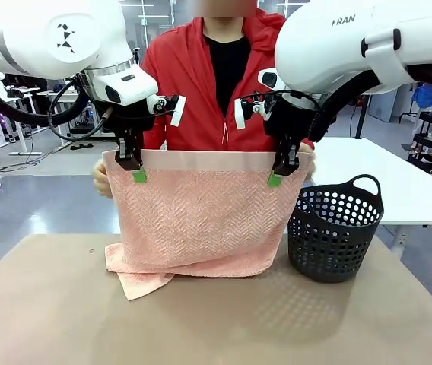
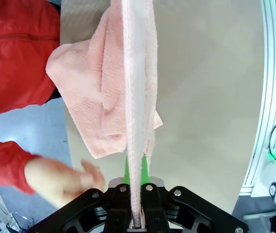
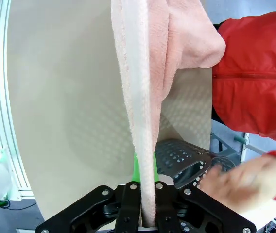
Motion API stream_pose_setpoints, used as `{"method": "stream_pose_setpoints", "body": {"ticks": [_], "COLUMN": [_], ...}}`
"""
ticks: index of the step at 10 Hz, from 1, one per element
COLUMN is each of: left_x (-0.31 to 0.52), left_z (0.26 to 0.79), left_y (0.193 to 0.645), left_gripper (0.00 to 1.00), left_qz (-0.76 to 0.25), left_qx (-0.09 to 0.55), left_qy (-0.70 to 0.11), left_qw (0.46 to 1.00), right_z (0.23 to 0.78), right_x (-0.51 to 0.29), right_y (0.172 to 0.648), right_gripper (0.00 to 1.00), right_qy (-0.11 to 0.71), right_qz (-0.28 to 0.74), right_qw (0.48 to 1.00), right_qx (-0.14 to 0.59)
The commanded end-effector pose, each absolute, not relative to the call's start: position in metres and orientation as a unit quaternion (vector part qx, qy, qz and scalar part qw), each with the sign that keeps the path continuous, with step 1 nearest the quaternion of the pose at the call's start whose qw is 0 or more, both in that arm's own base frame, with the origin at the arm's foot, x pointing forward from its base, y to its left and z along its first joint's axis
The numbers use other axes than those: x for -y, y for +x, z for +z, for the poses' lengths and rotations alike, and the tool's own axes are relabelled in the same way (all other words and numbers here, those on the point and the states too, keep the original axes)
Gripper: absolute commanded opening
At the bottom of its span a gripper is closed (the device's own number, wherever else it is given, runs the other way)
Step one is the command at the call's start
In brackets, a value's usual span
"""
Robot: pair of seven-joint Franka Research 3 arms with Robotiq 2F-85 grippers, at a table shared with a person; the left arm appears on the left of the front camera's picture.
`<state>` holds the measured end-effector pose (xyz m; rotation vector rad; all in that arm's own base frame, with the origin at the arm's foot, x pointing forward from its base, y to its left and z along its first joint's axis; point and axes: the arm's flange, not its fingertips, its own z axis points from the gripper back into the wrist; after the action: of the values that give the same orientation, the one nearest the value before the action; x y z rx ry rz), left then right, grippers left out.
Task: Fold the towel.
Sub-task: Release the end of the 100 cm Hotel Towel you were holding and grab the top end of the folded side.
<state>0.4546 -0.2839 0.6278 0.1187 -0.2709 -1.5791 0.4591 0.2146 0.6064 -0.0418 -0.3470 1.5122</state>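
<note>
The towel is held up like a curtain just left of the basket. Its plain hem band is stretched level along the top. Its lower end is bunched on the table, with a corner spilling out on the side away from the basket.

The hem is pinched at two places. The left gripper is clamped on the corner farther from the basket, and the right gripper on the corner nearer it. The green pads are pressed flat, with only the cloth's thickness between them.

The towel is judged light, soft and limp. It will sag wherever it is unsupported, but the terry should not slip readily. The smooth hem near the corners is judged the best hold, being flatter and firmer than the pile.

A person's hand is seen just beyond the farther corner and a second hand beside the nearer one. Whether the cloth is touched by them cannot be told.
</note>
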Motion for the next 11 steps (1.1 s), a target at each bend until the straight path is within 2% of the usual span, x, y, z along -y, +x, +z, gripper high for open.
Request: {"method": "stream_pose_setpoints", "body": {"ticks": [1, 11], "left_x": [0.2829, 0.2829], "left_z": [0.6289, 0.6289], "left_y": [0.4552, 0.4552], "left_gripper": [0.0, 0.0], "left_qz": [-0.707, -0.707], "left_qx": [0.121, 0.121], "left_qy": [0.056, 0.056], "left_qw": [0.694, 0.694], "right_z": [0.6066, 0.6066], "right_x": [-0.214, -0.214], "right_y": [0.4594, 0.4594], "right_gripper": [0.0, 0.0], "right_qy": [-0.019, -0.019], "right_qz": [0.683, 0.683], "right_qw": [0.713, 0.713], "right_qx": [0.157, 0.157]}}
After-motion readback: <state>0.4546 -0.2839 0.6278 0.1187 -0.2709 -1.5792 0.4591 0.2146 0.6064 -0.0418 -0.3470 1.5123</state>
